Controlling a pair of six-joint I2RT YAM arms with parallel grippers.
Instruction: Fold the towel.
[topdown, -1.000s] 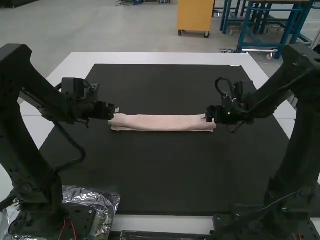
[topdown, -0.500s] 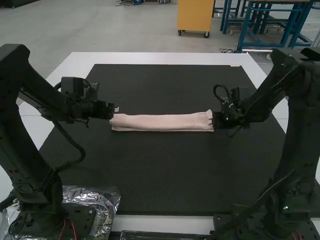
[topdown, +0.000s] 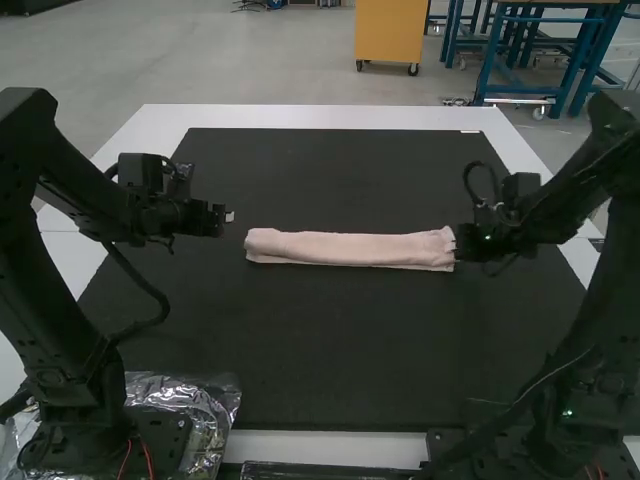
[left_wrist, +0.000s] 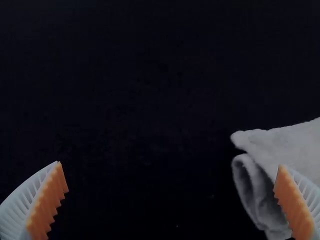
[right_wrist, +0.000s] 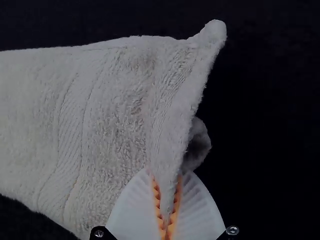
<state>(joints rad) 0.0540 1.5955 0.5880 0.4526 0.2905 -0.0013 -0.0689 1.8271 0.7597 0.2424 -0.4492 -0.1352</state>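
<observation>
The pink towel (topdown: 350, 248) lies folded into a long narrow strip across the mat. My left gripper (topdown: 229, 216) is just off the strip's left end, apart from it. In the left wrist view my left gripper (left_wrist: 172, 200) stands open, and the towel's layered end (left_wrist: 280, 165) shows beside and beneath one finger. At the strip's other end is my right gripper (topdown: 460, 242). The right wrist view has my right gripper (right_wrist: 167, 202) shut on a pinched edge of the towel (right_wrist: 100, 115), whose corner sticks out past the fingers.
A black mat (topdown: 320, 350) covers most of the white table (topdown: 320, 118). Crumpled clear plastic (topdown: 205, 410) lies by the left arm's base.
The right gripper closed on the towel's right end and moved right. The whole strip slid right with it, away from the left gripper, which has barely moved.
</observation>
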